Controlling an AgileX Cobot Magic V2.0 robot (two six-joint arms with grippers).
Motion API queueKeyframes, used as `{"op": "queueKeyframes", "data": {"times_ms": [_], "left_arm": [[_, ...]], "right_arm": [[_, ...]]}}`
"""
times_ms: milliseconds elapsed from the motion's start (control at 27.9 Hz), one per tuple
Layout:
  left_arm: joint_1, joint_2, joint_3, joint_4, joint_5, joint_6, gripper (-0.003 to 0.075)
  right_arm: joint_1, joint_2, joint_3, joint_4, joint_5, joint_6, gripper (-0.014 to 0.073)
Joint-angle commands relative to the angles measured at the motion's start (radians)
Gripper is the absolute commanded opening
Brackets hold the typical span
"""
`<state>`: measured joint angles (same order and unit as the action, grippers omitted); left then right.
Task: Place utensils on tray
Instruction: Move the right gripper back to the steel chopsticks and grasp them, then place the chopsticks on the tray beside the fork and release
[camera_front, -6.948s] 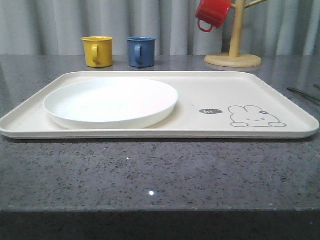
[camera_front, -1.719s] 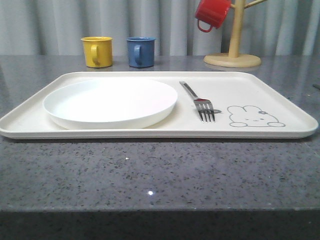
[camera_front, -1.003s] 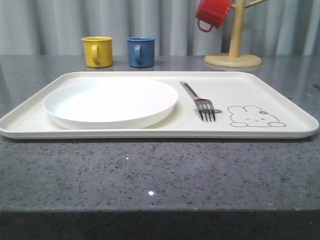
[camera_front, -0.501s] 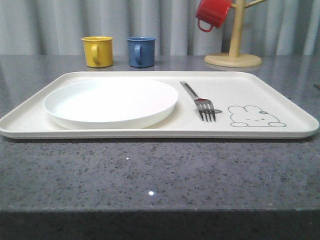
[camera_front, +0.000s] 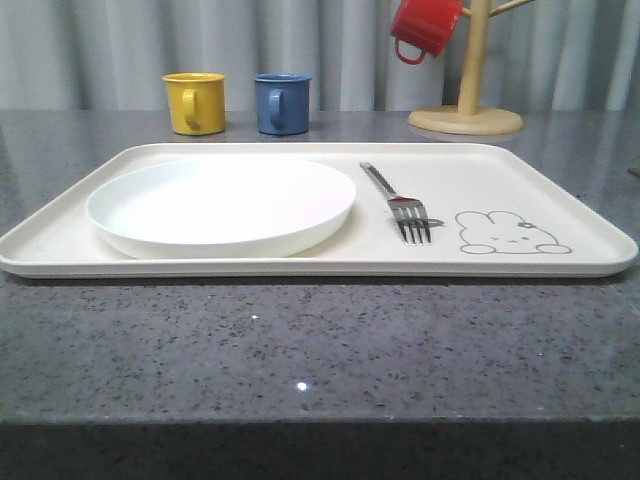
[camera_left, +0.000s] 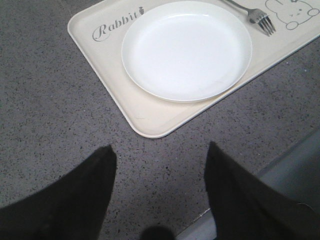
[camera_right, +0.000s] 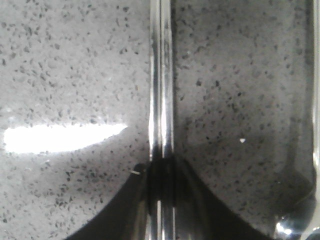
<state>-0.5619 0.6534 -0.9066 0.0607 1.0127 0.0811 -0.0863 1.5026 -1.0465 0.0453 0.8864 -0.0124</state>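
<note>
writing: "Rabbit" script on tray (camera_left: 107, 31) corner by plate (camera_left: 186, 49); small grey speech mark under fork tines in front view, unreadable.
tray: cream, flat on speckled grey bench (camera_front: 320, 350), long axis left-right in front view; rabbit drawing (camera_front: 510, 233) at its right end.
fork: fork (camera_front: 398, 204) lies on tray between plate and rabbit drawing, close beside plate rim, not touching it; long axis front-back, tines toward camera, handle angled slightly left toward far rim.
chopsticks: chopsticks (camera_right: 162, 80) lie side by side on bench, two thin shiny rods; long axis runs straight out from right tool.
spoon: round shiny bowl (camera_right: 295, 225) at edge of right wrist view, on bench beside chopsticks, apart from them.
right tool: right tool (camera_right: 161, 200) low over bench, fingers closed in around near end of chopsticks; real grip or not, cannot tell.
left tool: left tool (camera_left: 160, 165) spread apart, nothing between fingers, above bare bench near tray corner; fork well apart, beyond plate.
background: yellow mug (camera_front: 195, 102), blue mug (camera_front: 282, 103) behind tray; red mug (camera_front: 425, 27) hangs on wooden stand (camera_front: 467, 95).
</note>
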Motion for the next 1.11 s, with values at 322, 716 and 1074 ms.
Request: {"op": "queueKeyframes", "data": {"times_ms": [322, 716, 1074], "left_arm": [[-0.007, 0.001, -0.028, -0.002, -0.069, -0.008, 0.0388], [-0.007, 0.001, -0.028, -0.002, -0.069, -0.008, 0.0388], [-0.007, 0.001, -0.028, -0.002, -0.069, -0.008, 0.0388]], "right_arm": [[0.102, -0.107, -0.167, 0.071, 0.158, -0.01, 0.0036], [0.387, 0.016, -0.269, 0.164, 0.077, 0.138, 0.0038], [0.397, 0.15, -0.269, 0.217, -0.046, 0.168, 0.0165]]}}
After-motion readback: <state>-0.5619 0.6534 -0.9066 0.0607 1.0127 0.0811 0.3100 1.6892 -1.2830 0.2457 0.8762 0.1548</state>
